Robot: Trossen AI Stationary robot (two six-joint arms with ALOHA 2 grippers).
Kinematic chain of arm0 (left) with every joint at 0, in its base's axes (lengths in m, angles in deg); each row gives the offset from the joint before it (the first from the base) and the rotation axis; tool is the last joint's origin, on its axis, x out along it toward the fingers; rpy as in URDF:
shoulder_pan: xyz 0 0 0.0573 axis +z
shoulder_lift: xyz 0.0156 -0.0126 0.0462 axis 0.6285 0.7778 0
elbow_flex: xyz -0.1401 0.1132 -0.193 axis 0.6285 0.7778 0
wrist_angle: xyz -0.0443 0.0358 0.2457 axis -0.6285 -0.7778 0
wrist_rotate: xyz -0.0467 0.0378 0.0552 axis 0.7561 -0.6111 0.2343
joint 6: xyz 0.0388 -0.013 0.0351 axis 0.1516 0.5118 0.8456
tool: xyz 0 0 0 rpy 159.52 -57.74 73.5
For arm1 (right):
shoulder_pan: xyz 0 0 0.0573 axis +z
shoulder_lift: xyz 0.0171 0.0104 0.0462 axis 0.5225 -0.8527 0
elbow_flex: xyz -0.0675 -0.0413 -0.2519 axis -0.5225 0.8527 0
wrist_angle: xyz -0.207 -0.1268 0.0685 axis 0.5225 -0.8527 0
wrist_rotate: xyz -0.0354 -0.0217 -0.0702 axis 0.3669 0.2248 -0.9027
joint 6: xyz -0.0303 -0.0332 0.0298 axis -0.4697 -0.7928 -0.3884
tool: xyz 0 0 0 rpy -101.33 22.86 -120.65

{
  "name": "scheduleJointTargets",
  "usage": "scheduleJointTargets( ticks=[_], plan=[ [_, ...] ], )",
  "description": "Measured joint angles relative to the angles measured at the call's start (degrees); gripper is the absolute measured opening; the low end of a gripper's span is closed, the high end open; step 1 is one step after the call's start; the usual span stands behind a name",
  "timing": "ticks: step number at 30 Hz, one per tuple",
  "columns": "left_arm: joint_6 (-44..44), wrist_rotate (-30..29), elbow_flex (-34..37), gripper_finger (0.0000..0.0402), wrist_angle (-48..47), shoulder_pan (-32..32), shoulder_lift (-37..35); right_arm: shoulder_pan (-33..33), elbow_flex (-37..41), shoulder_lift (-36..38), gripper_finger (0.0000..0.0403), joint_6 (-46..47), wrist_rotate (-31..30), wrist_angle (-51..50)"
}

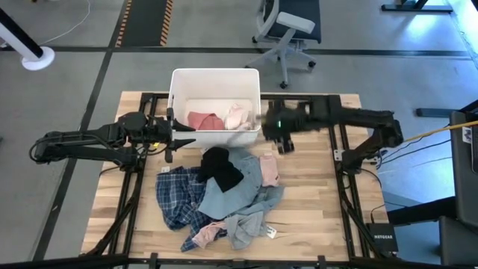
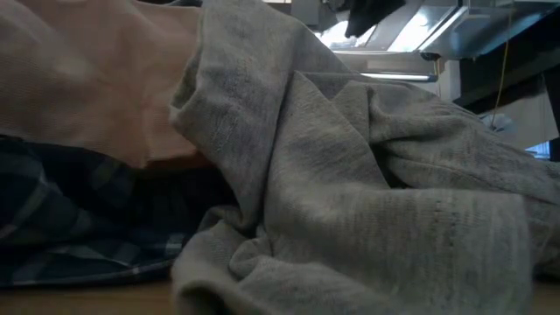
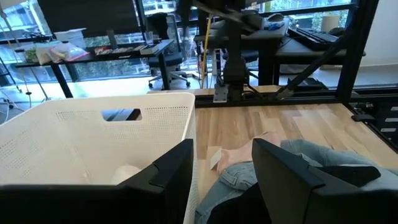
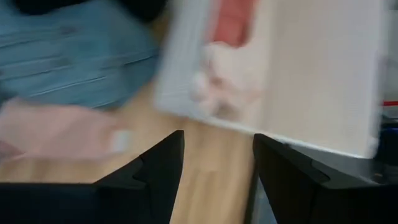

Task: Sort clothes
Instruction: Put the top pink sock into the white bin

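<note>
While the clothes (image 1: 220,196) lie heaped on the desk (image 1: 314,209) just in front of the white bin (image 1: 215,80), the right tool (image 1: 278,140) hangs released and empty beside the bin's right wall. The left tool (image 1: 173,137), also released and empty, waits at the bin's left front corner; pink and red pieces (image 1: 216,119) lie inside the bin.

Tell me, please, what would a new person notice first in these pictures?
First, the heap of clothes in the middle of the wooden table, with a black piece on top. Behind it stands the white bin, already holding pink and pale pieces. The left pincer waits open at the bin's left side, and the right pincer, empty, is at its right corner.
</note>
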Motion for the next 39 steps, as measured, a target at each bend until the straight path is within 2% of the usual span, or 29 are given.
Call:
scheduleJointTargets(
  ticks=[5, 10, 14, 22, 29, 34, 39],
  plan=[
    [-0.3, 0.0, 0.0, 0.0159, 0.1, 0.0, 0.0, 10.0, 8.2, -0.1, 0.0211, 7.0, -1.3, 0.1],
    [-0.3, 0.0, 0.0, 0.0159, 0.1, 0.0, 0.0, 18.2, 20.0, -0.1, 0.0211, 10.8, -1.3, 7.8],
    [-0.2, 0.0, 0.0, 0.0159, 0.1, 0.0, 0.0, 22.5, 28.2, -0.1, 0.0211, 14.9, 1.3, 14.9],
    [-0.2, 0.0, 0.0, 0.0159, 0.3, 0.0, 0.0, 25.9, 36.3, -0.5, 0.0211, 17.1, 0.5, 25.7],
    [-0.1, 0.0, 0.0, 0.0159, 0.3, 0.0, 0.0, 24.8, 38.8, -3.0, 0.0208, 15.0, -0.8, 26.9],
    [-0.1, 0.0, 0.0, 0.0159, 0.3, 0.0, 0.0, 24.5, 38.8, -4.2, 0.0161, 13.0, -3.1, 28.2],
    [-0.1, 0.0, 0.0, 0.0159, 0.3, 0.0, 0.0, 23.3, 38.8, -4.3, 0.0055, 13.1, -1.1, 28.3]
  ],
)
